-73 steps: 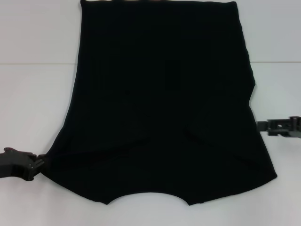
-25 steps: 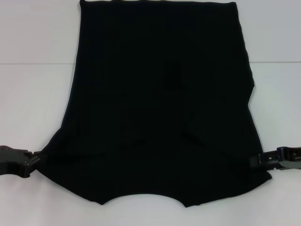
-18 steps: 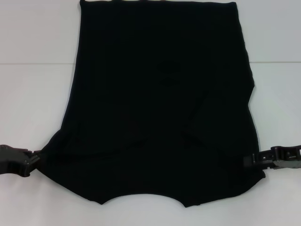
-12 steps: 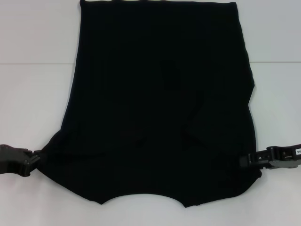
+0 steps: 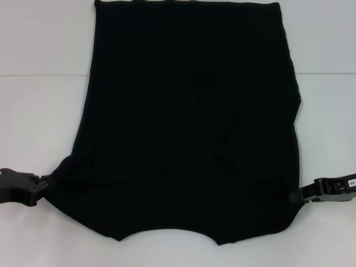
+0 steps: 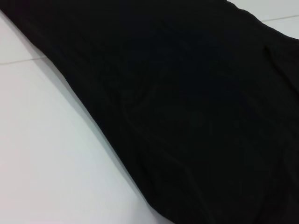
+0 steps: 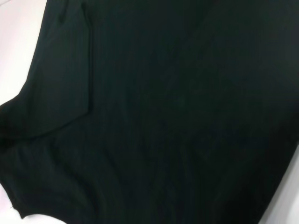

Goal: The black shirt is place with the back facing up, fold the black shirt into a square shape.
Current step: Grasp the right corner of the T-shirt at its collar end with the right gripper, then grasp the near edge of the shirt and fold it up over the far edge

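Observation:
The black shirt [image 5: 189,122] lies flat on the white table, its curved neckline at the near edge and its sleeves folded in. My left gripper [image 5: 43,185] sits at the shirt's near left corner, where the fabric is drawn to a point between its shut fingers. At the near right edge my right gripper [image 5: 295,196] has its tip still partly open at the cloth, and that corner is bunched inward. Black fabric fills most of the left wrist view [image 6: 196,112] and the right wrist view [image 7: 177,112], and neither shows any fingers.
The white table [image 5: 39,111] has bare surface on both sides of the shirt. A thin seam line [image 5: 44,75] runs across it. The shirt's far hem reaches the top of the head view.
My right gripper came down along the shirt's right side and pressed in at the near right corner, pushing that corner inward, then eased back a little. The left gripper barely moved.

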